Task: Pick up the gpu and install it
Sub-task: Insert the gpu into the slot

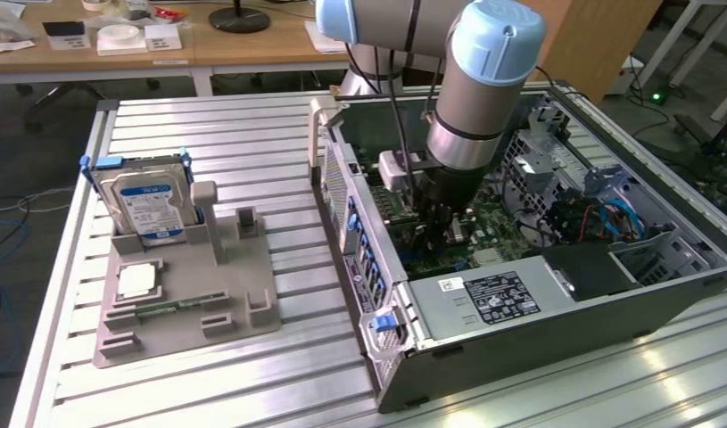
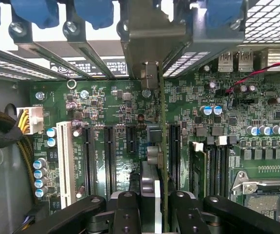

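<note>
Pincer clamps the gpu, a thin green card seen edge-on.

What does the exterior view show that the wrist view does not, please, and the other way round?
Exterior view alone: the grey holder on the slatted table, with the blue-labelled hard drive standing in it, and the arm reaching down into the open computer case. Wrist view alone: the gripper shut on the gpu, seen edge-on above the expansion slots, with blue latches beyond. Both share the green motherboard.
</note>
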